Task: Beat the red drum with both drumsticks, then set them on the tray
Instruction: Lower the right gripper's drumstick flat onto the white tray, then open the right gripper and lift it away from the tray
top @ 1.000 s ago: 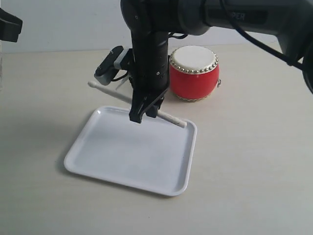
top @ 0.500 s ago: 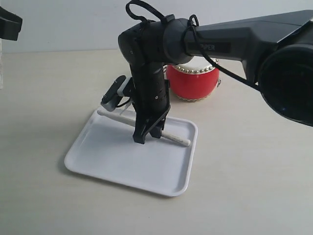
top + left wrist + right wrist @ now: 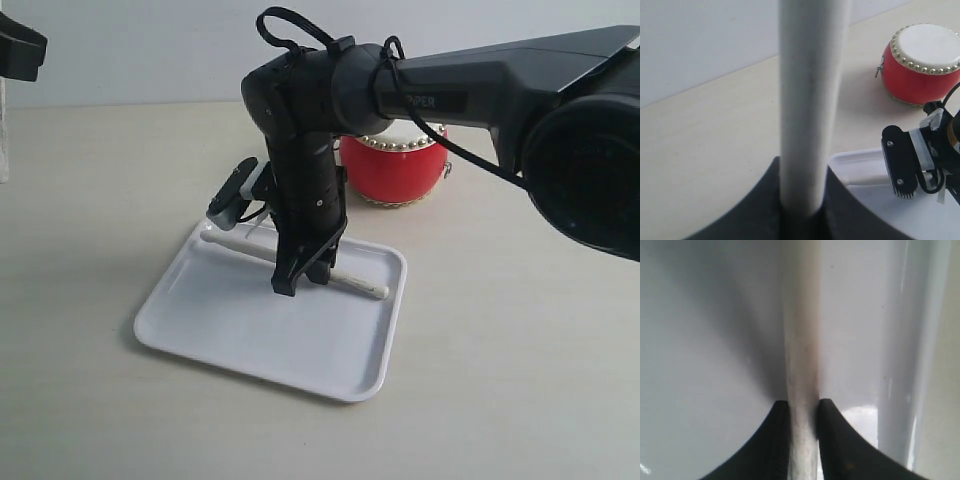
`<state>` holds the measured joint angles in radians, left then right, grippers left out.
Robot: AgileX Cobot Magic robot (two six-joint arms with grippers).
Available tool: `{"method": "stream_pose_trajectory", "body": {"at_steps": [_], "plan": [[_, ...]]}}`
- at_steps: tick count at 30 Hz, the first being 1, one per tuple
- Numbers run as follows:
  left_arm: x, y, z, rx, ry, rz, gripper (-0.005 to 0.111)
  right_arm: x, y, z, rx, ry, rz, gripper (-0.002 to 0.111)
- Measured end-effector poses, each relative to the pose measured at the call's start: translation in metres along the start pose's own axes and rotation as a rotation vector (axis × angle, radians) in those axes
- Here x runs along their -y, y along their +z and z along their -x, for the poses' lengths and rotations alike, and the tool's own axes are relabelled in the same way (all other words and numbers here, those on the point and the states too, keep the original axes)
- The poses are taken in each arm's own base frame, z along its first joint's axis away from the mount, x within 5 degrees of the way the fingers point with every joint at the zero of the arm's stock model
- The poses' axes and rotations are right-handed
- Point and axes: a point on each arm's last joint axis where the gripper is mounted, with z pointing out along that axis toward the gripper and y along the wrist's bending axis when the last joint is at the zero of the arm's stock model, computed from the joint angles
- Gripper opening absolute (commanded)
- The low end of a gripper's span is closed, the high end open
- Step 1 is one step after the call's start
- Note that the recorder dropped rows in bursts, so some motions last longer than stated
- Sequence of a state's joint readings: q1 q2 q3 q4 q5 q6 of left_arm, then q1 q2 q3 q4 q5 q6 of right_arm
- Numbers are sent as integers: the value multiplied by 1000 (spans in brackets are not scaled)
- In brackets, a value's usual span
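Drumstick (image 3: 355,283): pinched by right gripper (image 3: 300,275), low over tray (image 3: 200,330) mid-frame, likely for release.
Second drumstick (image 3: 810,100): clasped by left gripper (image 3: 801,200), probably awaiting placement.

Beige tbl (image 3: 520,350), pale wall (image 3: 150,50) behind.

Outside cam sits off the table (image 3: 100,180), a bit above, looking down at an angle: tray (image 3: 200,320) mid-frame, drum (image 3: 400,170) behind. Left wrist cam looks along its stick (image 3: 810,100) from really close (it fills the middle) and also catches that drum and a tray corner. Right wrist cam is almost on the tray, aimed along the other stick (image 3: 801,340).
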<state>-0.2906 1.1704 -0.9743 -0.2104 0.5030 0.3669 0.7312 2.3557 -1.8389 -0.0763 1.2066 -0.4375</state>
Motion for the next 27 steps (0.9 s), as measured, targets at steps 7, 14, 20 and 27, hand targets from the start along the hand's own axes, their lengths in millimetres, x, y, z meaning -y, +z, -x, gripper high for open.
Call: {"method": "stream_pose_trajectory", "body": {"at_steps": [7,14,20,27], "plan": [[0,0,0,0,0,0,0,1,0,1,13,32,-6,43],[0,0,0,1,-6,-3,0,1,-9,1,35,51,-16,43],[1,4,-3,36,-43,-2,0,-7,-47,3,189,80,45,43],[0,13,-14,110,-123,22,0,-17,-96,5,507,21,329,43]]}}
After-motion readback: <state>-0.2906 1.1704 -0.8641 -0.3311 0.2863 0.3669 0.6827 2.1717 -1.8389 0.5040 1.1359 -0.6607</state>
